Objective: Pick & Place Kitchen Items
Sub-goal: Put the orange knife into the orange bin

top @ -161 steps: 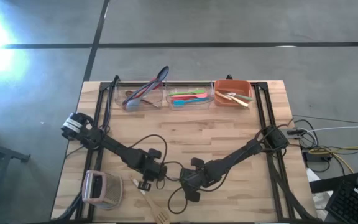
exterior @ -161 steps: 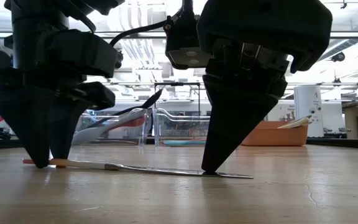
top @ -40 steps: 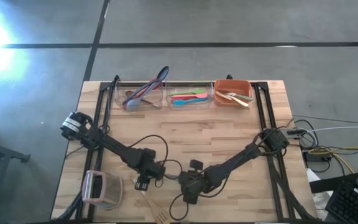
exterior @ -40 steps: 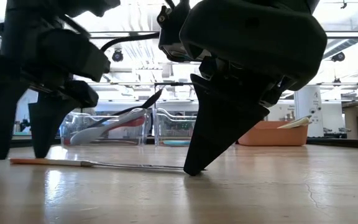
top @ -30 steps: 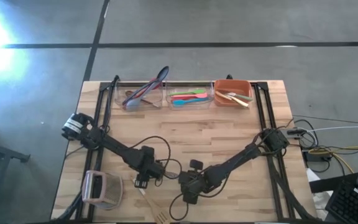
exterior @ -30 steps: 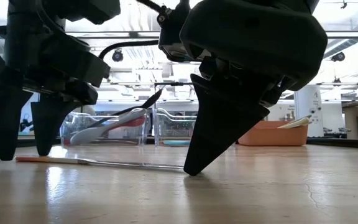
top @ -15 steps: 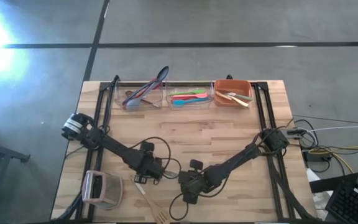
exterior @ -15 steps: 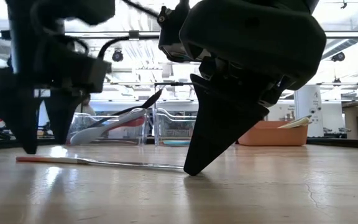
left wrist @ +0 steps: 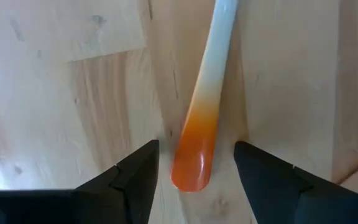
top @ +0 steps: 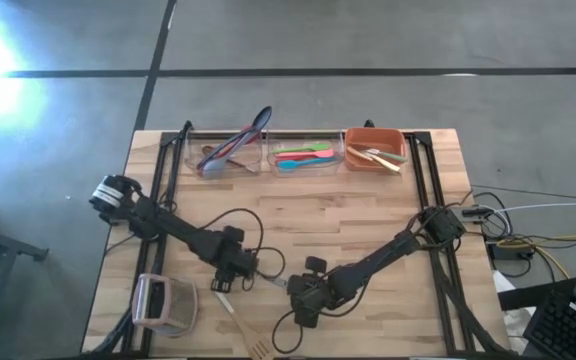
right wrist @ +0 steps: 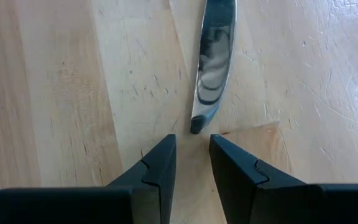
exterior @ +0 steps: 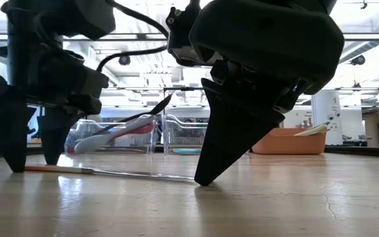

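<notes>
**Observer:** What are the fingers doing?

**Operator:** My left gripper (left wrist: 196, 163) stands wide apart, straddling the orange handle end (left wrist: 194, 155) of a slim utensil (exterior: 110, 172) lying flat on the table (top: 368, 230); nothing is clamped. My right gripper (right wrist: 191, 152) is narrowly parted, its tips just short of the shiny metal tip (right wrist: 213, 68), not holding it.

**Observer:** And the risk?

**Operator:** I judge the handle lies too flat; closing could skid it sideways or pinch bare wood; the right fingers might nudge the blade and spin it. The bins (top: 303, 153) sit side by side at the far edge.
</notes>
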`<state>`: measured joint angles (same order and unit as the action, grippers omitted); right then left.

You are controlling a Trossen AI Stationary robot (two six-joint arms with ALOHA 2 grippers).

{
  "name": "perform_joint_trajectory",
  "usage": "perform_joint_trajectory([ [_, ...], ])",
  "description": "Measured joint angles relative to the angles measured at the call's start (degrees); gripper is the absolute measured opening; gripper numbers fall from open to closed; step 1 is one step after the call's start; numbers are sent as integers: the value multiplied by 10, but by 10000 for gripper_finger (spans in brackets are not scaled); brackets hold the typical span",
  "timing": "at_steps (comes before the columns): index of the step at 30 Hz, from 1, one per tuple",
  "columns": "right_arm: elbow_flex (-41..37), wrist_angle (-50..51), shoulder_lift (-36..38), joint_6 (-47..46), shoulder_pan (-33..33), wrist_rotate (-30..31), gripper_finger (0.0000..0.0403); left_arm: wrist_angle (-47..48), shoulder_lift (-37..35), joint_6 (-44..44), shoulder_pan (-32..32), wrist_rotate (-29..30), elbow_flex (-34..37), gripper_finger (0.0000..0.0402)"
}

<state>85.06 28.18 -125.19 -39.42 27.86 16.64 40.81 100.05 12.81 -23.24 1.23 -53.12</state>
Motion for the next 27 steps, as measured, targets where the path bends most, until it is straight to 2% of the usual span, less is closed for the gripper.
perform_joint_trajectory([
  [10,0,0,0,0,0,-1,93,-3,1,-21,40,-61,0,218],
  [27,19,5,-2,15,0,1,93,-4,2,-18,41,-36,0,136],
])
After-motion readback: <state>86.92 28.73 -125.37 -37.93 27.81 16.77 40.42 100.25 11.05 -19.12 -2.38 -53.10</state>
